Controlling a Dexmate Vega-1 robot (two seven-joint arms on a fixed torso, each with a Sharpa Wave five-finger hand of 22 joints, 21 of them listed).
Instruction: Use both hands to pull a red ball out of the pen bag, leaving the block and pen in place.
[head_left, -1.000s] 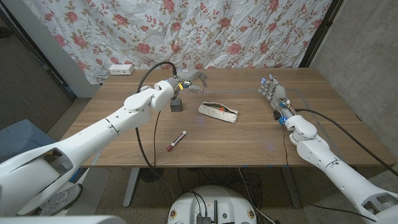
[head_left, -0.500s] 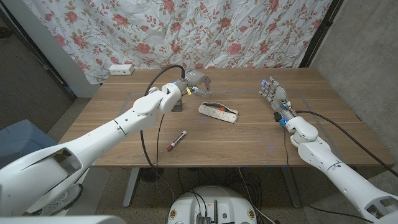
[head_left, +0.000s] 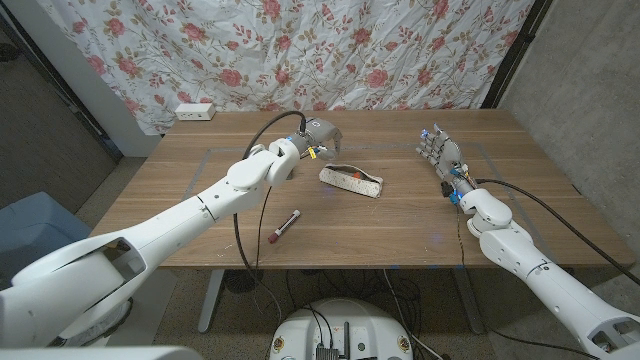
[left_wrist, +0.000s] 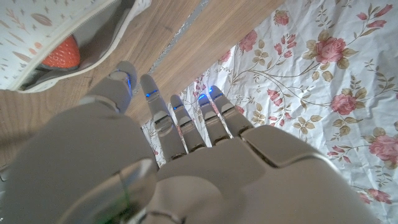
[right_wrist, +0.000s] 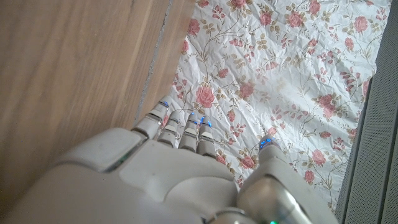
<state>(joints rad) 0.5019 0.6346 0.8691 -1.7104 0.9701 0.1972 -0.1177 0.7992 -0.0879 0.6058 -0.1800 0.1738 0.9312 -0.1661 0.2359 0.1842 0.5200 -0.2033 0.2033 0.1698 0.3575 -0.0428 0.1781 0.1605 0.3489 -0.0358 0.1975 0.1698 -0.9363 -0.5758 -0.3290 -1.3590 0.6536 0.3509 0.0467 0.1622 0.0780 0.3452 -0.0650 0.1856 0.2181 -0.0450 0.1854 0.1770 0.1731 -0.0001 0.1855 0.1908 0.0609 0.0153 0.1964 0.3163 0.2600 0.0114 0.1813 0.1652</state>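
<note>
On the wooden counter, our empty, half-curled left hand hovers nearest the white fabric pen bag; our right hand, open, stands well apart.

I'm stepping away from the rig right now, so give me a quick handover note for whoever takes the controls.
Left hand: half-curled, holding nothing, raised just beyond the pen bag's left end.
Right hand: open, holding nothing, over the table's right side, well clear of the bag.
Pen bag lies mid-table with its mouth open; the left wrist view shows the red ball inside.
Pen lies on the table in front of the bag. I can't make out the block.
Done: nothing yet.
Left: steady the bag with one hand, pull the ball out with the other.
</note>
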